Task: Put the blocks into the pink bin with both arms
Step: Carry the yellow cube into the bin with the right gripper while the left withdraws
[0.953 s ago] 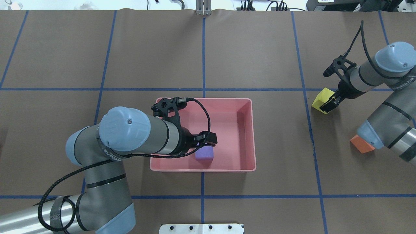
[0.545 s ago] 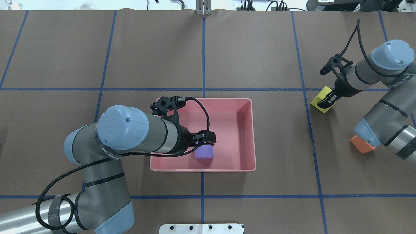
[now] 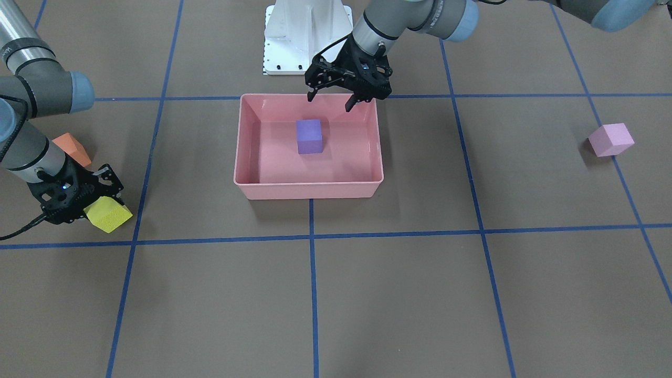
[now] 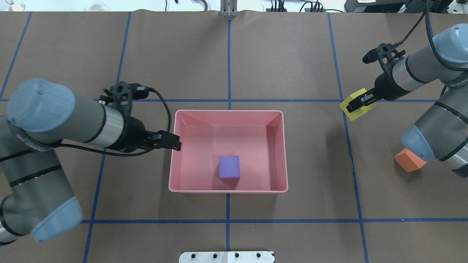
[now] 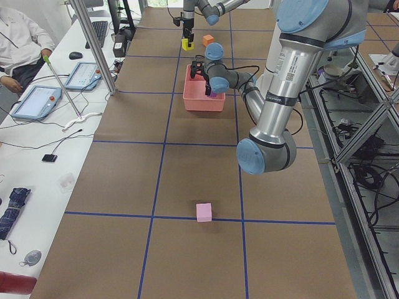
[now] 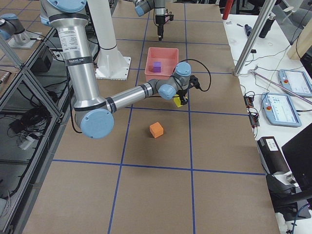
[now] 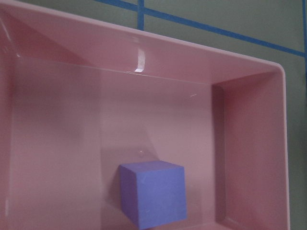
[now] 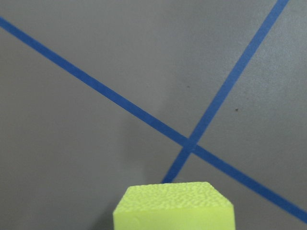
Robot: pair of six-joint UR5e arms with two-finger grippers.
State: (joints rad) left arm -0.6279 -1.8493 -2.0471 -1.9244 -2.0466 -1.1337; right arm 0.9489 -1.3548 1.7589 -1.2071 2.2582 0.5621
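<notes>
Purple block (image 4: 229,167) sits flat on the floor of the pink bin (image 4: 278,146), at about 6 o'clock from the bin's centre in the overhead view, touching no wall. Left gripper (image 3: 329,101) hovers above the bin's 9 o'clock side in that view, with its jaws spread wide and nothing between them. Its wrist camera looks down on the purple block.

Right gripper (image 4: 357,105) is well apart from the bin, at about 2 o'clock from it. It is clamped on the yellow block (image 4: 350,111), which it holds tilted over a crossing of blue tape lines on the brown table (image 4: 292,54).

Orange block (image 4: 407,161) lies on the table at 5 o'clock from the yellow one, partly covered by the right arm's blue joint cap.

Light pink-lilac block (image 3: 610,139) rests alone on the table. In the front-facing view it is at 3 o'clock from the bin, far out on the robot's left.
</notes>
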